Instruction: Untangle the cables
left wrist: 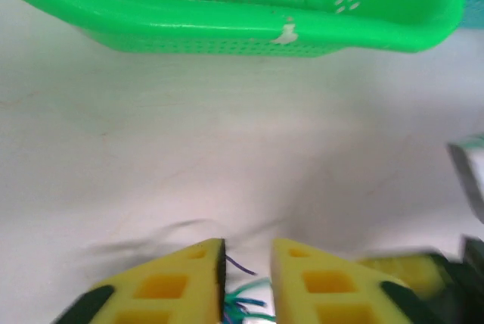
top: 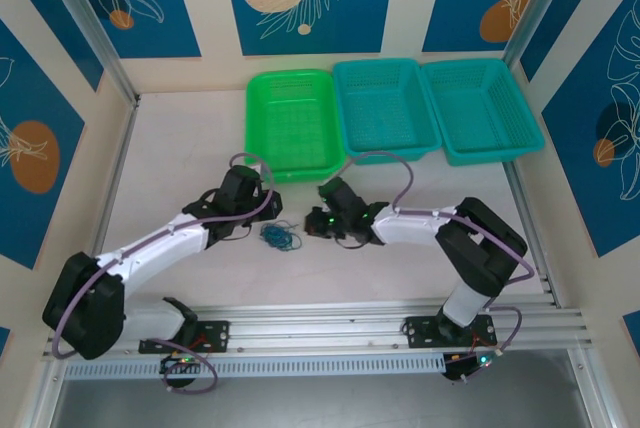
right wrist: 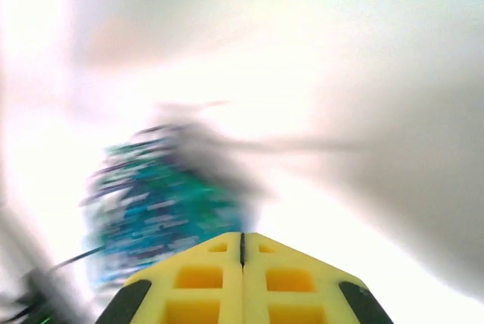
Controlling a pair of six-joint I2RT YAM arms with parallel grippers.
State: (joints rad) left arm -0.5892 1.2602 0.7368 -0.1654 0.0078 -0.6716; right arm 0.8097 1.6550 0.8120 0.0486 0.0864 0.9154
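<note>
Three baskets: one green basket (top: 290,75) and two teal, the middle teal basket (top: 375,64) and the end teal basket (top: 465,63). One clump of cables (top: 279,238), strands too fine to count. Two arms: left arm (top: 160,243), right arm (top: 420,226).

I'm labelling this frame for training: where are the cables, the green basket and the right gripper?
cables (top: 281,238), top external view, middle of the tangle.
green basket (left wrist: 189,20), left wrist view, its near rim.
right gripper (right wrist: 242,237), right wrist view, seam between its shut fingertips.
</note>
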